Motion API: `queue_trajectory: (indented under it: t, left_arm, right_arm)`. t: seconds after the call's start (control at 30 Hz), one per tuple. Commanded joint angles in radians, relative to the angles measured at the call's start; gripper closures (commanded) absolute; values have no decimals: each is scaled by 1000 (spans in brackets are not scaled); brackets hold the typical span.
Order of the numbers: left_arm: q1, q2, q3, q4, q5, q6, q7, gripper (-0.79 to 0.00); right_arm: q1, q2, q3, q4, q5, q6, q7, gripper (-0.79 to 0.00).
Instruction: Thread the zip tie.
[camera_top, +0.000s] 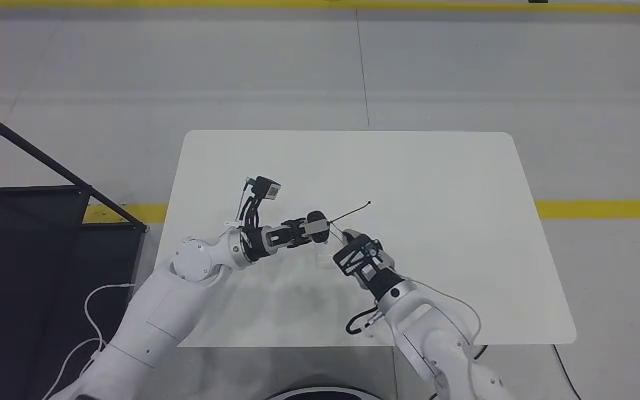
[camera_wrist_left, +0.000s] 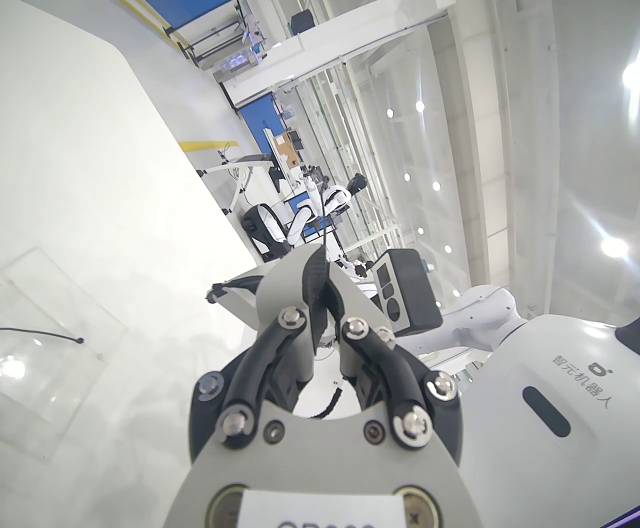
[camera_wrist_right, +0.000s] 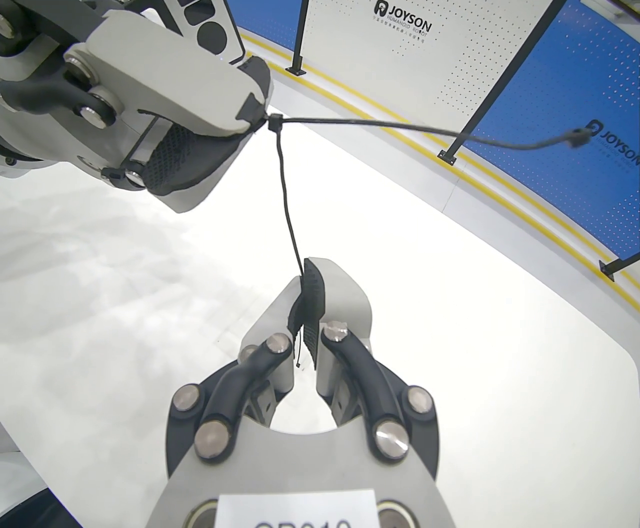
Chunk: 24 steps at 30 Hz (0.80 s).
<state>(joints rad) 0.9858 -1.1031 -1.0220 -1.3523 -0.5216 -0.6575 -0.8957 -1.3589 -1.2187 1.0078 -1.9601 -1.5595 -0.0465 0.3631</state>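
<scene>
Left claw (camera_wrist_left: 322, 262) pinches shut on the thin black plastic zip tie (camera_wrist_right: 287, 200) by its head; right claw (camera_wrist_right: 310, 282) clamps closed on its strap, above the white counter (camera_top: 450, 180).

The zip tie (camera_wrist_right: 287, 200) is showing plain black throughout. The right gripper (camera_wrist_right: 311, 280) and left gripper (camera_wrist_left: 320, 267) are both wearing light grey fingers, black linkages, silver screws and black pads (camera_wrist_right: 313, 296) with a fine knurled grid. The table (camera_top: 450, 200) is showing flat white. The floor (camera_top: 200, 70) is running pale grey, with a yellow stripe (camera_top: 590, 209) lying at the table's 3 o'clock and a second yellow stripe (camera_top: 300, 4) crossing at 12 o'clock.
</scene>
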Motion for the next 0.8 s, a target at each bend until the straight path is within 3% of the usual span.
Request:
queue_trajectory:
  t: [0.0,0.77]
  left_arm:
    - [1,-1,-2,0,0,0,-3,0]
    - [0,-6,-17,13,15,21,-90,0]
  right_arm:
    - [-4,-1,5,-1,1,4,-4,0]
    - [-100,-11,100,-25,63,101,-129,0]
